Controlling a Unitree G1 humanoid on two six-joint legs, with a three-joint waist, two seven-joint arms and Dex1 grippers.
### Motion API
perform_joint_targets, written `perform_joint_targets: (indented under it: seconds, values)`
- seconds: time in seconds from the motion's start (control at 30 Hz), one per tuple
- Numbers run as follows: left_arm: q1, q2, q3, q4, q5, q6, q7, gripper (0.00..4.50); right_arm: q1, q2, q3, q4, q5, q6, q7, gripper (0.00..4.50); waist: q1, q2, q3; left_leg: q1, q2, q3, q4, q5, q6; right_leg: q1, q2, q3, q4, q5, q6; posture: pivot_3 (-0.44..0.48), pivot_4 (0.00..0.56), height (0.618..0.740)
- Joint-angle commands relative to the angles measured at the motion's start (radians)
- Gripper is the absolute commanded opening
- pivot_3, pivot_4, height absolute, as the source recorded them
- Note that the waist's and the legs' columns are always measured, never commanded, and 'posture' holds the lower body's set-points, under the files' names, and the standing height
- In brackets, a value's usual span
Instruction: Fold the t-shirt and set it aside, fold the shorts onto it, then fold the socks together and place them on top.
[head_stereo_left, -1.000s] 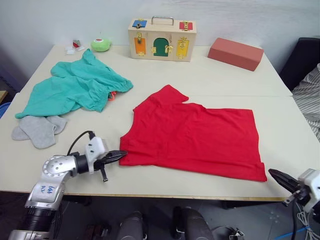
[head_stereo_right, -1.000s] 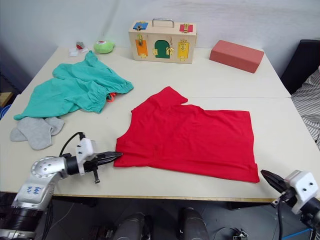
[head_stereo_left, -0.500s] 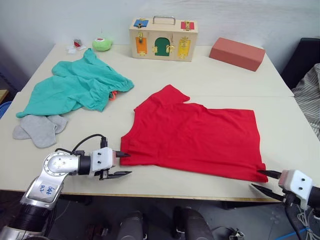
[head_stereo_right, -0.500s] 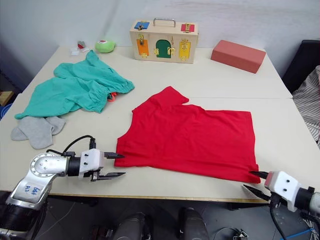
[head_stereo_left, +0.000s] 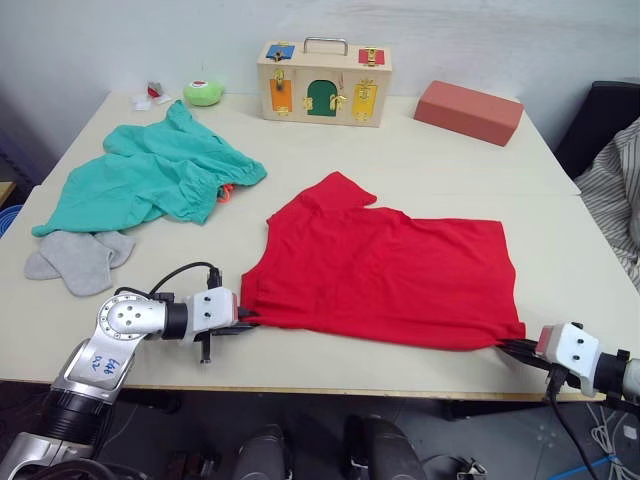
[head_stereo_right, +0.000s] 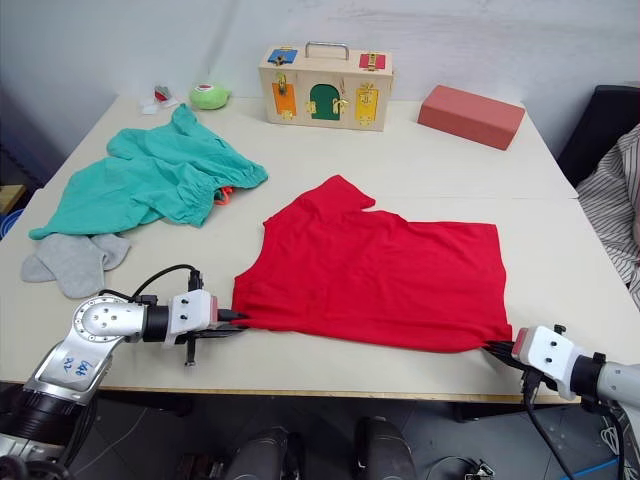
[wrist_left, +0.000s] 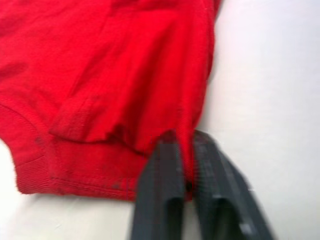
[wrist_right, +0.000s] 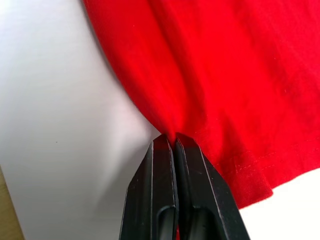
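On the table's near edge, both hands pinch the t-shirt's (head_stereo_left: 390, 275) soft red hem.

Hidden or cut off, as we find it:
- The t-shirt (head_stereo_left: 385, 270): its near corners are covered by the left gripper (head_stereo_left: 244, 320) and the right gripper (head_stereo_left: 512, 347).
- The socks (head_stereo_left: 75, 258): partly tucked under the shorts (head_stereo_left: 150, 177) edge.
- Small items beside the green object (head_stereo_left: 203, 91): too small for us to identify.
- Striped cloth (head_stereo_left: 618, 195), right of the t-shirt: cut by the frame edge.
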Motion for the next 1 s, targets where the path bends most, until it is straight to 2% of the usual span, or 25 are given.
perform_joint_targets:
  seconds: [0.03, 0.3, 0.43, 0.63, 0.8, 0.87, 1.0]
  values:
    - [0.075, 0.042, 0.032, -0.024, -0.024, 0.01, -0.032, 0.02, 0.037, -0.024, 0.009, 0.027, 0.006, -0.033, 0.045, 0.0, -0.002, 0.0, 0.0, 0.0, 0.0, 0.0, -0.001, 0.0, 0.0, 0.0, 0.0, 0.0, 0.0, 0.0, 0.0, 0.0, 0.15, 0.74]
    - [0.356, 0.082, 0.193, -0.257, -0.158, 0.02, -0.033, 0.02, 0.137, -0.045, -0.012, 0.008, 0.072, -0.133, 0.131, 0.0, -0.007, 0.0, 0.0, 0.0, 0.002, 0.0, -0.003, -0.004, -0.008, -0.001, 0.001, -0.001, 0.0, -0.007, -0.002, 0.0, 0.15, 0.74]
    - [0.464, 0.085, 0.255, -0.321, -0.172, 0.025, -0.023, 0.02, 0.199, -0.045, -0.023, -0.02, 0.094, -0.138, 0.148, 0.0, 0.003, 0.0, 0.0, -0.001, 0.002, 0.0, -0.002, -0.007, -0.002, -0.002, 0.001, -0.002, -0.001, -0.007, -0.001, 0.0, 0.15, 0.74]
    - [0.517, 0.075, 0.307, -0.343, -0.169, 0.036, 0.0, 0.02, 0.289, -0.026, -0.016, -0.098, 0.112, -0.115, 0.137, 0.0, 0.007, 0.0, 0.0, -0.002, 0.002, -0.002, -0.002, -0.009, -0.005, -0.002, 0.001, -0.002, -0.001, -0.007, -0.002, 0.0, 0.15, 0.74]
    - [0.525, 0.083, 0.311, -0.332, -0.18, 0.042, -0.021, 0.02, 0.296, -0.018, -0.019, -0.125, 0.119, -0.089, 0.117, 0.0, 0.006, 0.0, 0.0, -0.002, 0.002, -0.002, -0.002, -0.009, -0.005, -0.002, 0.002, -0.002, -0.001, -0.008, -0.003, 0.0, 0.15, 0.74]
    - [0.525, 0.092, 0.313, -0.332, -0.193, 0.055, -0.039, 0.51, 0.272, 0.014, -0.048, -0.133, 0.136, -0.128, 0.081, 0.0, 0.005, -0.001, 0.0, -0.002, 0.002, -0.002, -0.002, -0.008, -0.003, -0.002, 0.002, -0.002, -0.001, -0.008, -0.003, 0.0, 0.15, 0.74]
    - [0.56, 0.14, 0.353, -0.363, -0.253, 0.141, -0.095, 1.6, 0.383, -0.058, -0.082, -0.252, 0.264, 0.074, 0.201, 0.99, 0.003, 0.004, 0.003, -0.003, 0.003, -0.001, -0.001, -0.007, -0.003, -0.004, 0.002, -0.002, 0.0, -0.008, -0.003, 0.0, 0.15, 0.74]
